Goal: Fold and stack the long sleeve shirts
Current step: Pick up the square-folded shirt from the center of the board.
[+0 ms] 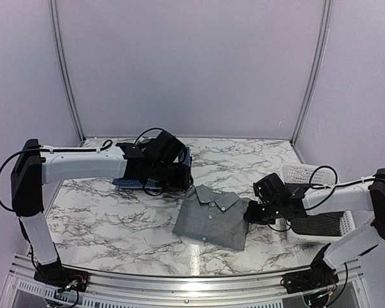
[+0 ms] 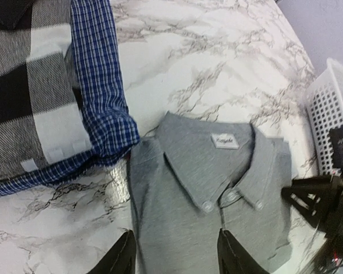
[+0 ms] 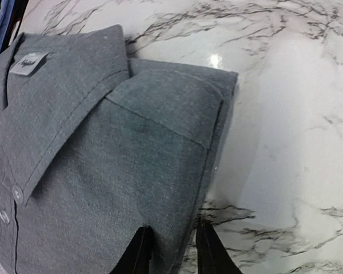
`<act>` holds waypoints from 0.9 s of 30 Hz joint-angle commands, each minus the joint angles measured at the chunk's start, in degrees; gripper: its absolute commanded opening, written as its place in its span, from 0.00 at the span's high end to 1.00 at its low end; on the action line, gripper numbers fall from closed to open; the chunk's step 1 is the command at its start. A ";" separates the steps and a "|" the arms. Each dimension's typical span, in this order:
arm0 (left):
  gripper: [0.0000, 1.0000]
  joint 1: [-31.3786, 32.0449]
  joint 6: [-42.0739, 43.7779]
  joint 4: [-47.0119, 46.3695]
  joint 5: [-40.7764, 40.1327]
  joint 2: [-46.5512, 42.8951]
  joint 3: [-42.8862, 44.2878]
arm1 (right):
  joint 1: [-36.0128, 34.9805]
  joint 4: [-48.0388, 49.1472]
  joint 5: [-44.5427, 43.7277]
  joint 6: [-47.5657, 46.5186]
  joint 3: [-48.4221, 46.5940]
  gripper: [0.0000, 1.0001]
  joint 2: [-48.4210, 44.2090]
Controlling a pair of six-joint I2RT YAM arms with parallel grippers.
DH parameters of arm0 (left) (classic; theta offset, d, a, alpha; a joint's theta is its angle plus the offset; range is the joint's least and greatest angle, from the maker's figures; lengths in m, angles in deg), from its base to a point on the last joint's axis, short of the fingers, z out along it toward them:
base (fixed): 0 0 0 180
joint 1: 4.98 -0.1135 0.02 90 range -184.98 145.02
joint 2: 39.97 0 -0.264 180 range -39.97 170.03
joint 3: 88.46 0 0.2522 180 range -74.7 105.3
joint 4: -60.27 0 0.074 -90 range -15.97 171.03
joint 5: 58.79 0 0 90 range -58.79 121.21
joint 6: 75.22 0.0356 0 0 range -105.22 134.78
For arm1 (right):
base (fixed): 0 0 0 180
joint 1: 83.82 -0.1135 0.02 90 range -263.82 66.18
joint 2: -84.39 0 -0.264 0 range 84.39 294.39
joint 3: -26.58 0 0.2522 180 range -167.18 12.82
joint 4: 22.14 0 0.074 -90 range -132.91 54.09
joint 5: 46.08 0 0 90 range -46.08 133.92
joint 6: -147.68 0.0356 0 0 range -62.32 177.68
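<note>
The plain grey shirt lies folded, collar up, in the middle of the table; it also shows in the left wrist view and the right wrist view. My right gripper is at its right edge, fingers still parted at the folded edge. My left gripper is open and empty, hovering by the shirt's collar end. A black-and-white checked shirt lies on a blue checked shirt at the back left, mostly hidden under my left arm in the top view.
A white slatted basket stands at the right edge behind my right arm, with something dark in it; its wall shows in the left wrist view. The table is marble-patterned.
</note>
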 commanded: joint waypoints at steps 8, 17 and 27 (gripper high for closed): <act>0.49 0.06 4.47 -6.46 10.55 0.02 -10.22 | 7.35 -0.35 2.30 -7.15 -5.58 0.59 2.92; 0.47 0.92 -0.45 -12.37 12.43 6.29 -10.52 | 7.30 -0.68 4.23 -6.67 -2.68 0.53 0.95; 0.45 3.64 -2.60 -9.25 2.60 11.10 -7.96 | 7.28 1.57 4.92 -5.88 0.08 0.54 2.14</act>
